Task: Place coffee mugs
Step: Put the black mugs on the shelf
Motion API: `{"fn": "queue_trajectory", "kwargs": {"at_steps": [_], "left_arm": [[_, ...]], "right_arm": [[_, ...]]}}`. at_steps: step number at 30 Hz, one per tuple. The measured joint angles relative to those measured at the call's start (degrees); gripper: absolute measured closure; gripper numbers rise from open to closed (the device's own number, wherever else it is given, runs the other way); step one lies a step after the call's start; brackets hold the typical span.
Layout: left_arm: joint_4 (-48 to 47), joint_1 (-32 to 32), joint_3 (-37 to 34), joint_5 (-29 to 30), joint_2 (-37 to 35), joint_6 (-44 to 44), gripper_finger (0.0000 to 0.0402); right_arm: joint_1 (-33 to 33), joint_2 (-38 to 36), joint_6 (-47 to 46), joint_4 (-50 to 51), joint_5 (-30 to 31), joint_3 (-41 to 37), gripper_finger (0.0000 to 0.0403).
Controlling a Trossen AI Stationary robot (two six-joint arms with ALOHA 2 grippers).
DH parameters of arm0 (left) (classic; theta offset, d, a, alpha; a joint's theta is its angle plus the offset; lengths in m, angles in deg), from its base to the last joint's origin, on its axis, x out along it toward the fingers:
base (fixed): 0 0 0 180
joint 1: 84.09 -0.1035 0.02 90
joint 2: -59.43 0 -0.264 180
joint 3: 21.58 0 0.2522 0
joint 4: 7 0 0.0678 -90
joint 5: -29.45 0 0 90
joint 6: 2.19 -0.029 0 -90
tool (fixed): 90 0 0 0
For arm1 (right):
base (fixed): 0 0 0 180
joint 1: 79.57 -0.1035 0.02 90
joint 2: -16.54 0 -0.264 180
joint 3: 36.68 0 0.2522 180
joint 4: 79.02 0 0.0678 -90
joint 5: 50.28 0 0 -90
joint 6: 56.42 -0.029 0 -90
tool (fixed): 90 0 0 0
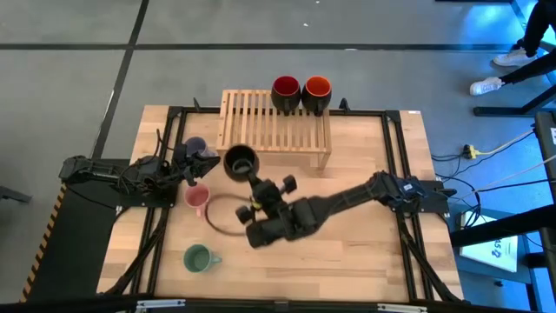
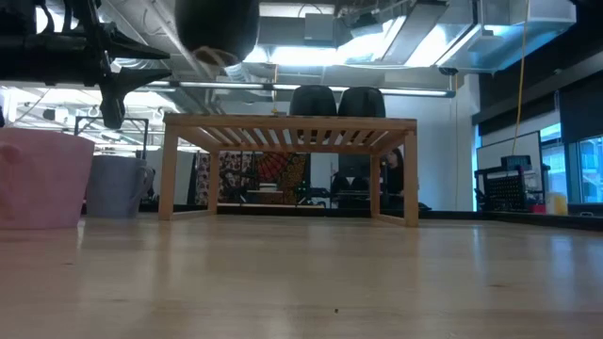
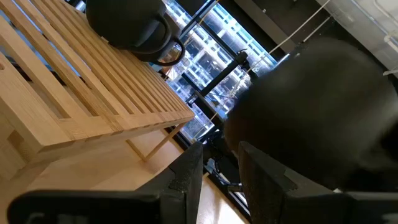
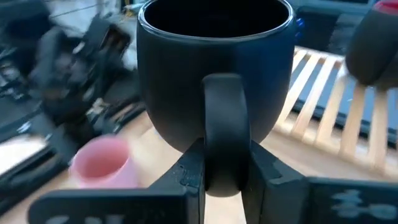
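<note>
My right gripper (image 1: 253,184) is shut on the all-black mug (image 1: 241,162), which is in the air by the rack's near left corner and shows at the top of the low view (image 2: 217,26). My left gripper (image 1: 193,174) hovers open just left of it, between the lavender mug (image 1: 195,146) and the pink mug (image 1: 197,199), touching nothing. Both of those stand on the table. The green mug (image 1: 198,257) stands near the table's near left corner. The red-inside mug (image 1: 286,91) and the orange-inside mug (image 1: 316,91) stand on the rack's far edge. My right gripper pinches the black mug's handle (image 4: 222,118) between its two fingers (image 4: 189,171), one on each side of the loop. It comes level from the table's right and near side. The mug is lifted clear and upright, its opening up.
The slatted wooden rack (image 1: 276,130) stands at the table's far middle, just beyond the held mug. A thin dark cable loop hangs in the air from the right arm's wrist. The table's right half is bare wood. A person's legs (image 1: 512,65) show beyond the far right corner.
</note>
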Motion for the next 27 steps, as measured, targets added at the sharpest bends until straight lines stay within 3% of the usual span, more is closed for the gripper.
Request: {"fn": "queue_trajectory", "kwargs": {"at_steps": [6,17,27], "left_arm": [[-0.1,0.0,0.0,0.0,0.0,-0.3,0.0305],[-0.2,0.0,0.0,0.4,0.0,-0.4,0.0305],[-0.2,0.0,0.0,0.4,0.0,-0.4,0.0305]], "right_arm": [[6.2,0.0,4.8,-4.9,-0.2,-0.2,0.0358],[17.9,0.0,5.1,-5.9,-0.3,-0.3,0.0358],[23.3,0.1,5.1,-6.9,-2.7,-0.4,0.0358]]}}
